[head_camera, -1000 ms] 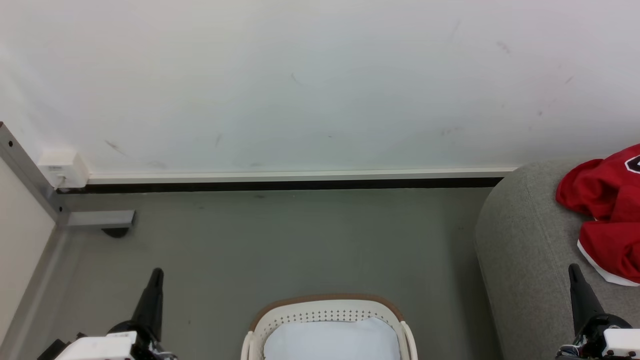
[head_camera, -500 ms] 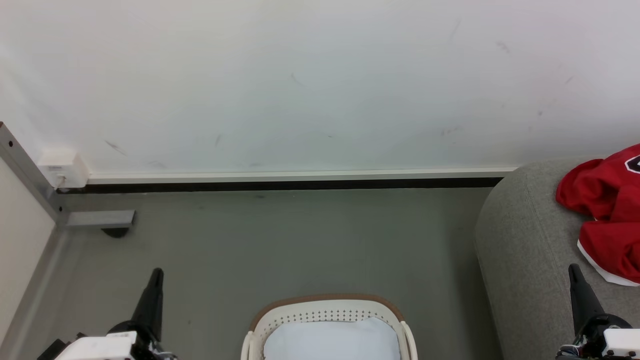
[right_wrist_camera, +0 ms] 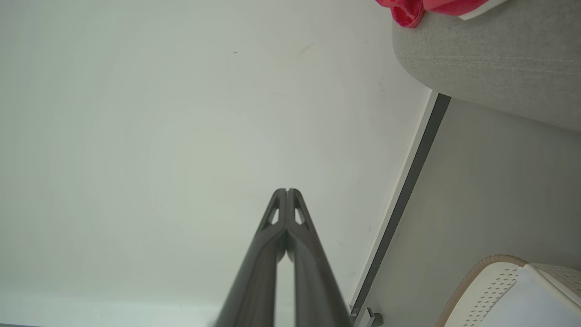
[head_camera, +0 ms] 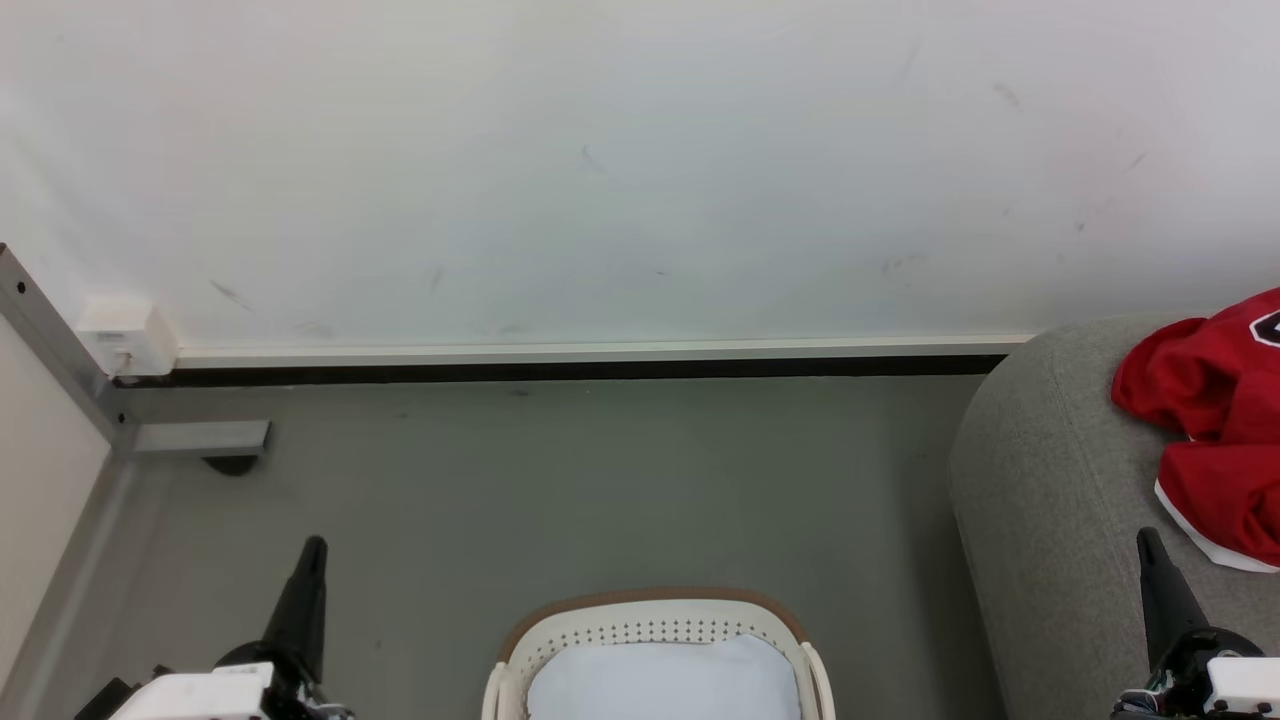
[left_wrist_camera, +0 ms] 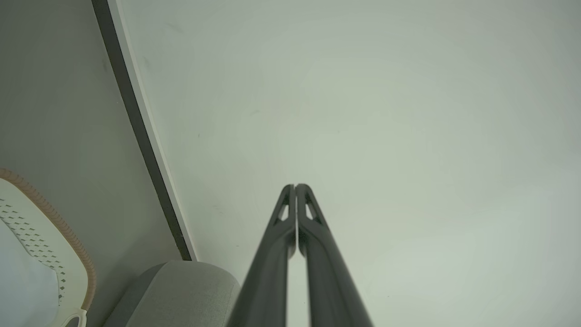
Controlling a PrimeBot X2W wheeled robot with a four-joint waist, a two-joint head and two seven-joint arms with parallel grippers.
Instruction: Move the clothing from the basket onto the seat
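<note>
Bright red jersey clothing [head_camera: 1215,430] lies heaped near the grey woven seat [head_camera: 1040,500]'s far edge, job looks done, so my left pincer [left_wrist_camera: 295,186] and right pincer [right_wrist_camera: 287,190] sit closed, empty, flanking the cream perforated plastic basket [head_camera: 650,620].

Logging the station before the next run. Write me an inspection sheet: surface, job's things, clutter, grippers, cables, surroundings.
Surface: grey floor, bare around the basket.
Job's things: red clothing lies bunched on the seat at the right; basket stands on the floor between the grippers, with a pale sheet inside; what it is cannot be told.
Clutter: nothing seen.
Grippers: left gripper shut, empty; right gripper shut, empty; both point at the wall.
Cables: short wires at both grippers; a small cord at the white box.
Surroundings: white wall with faint scuffs; white box and metal frame at the far left.
</note>
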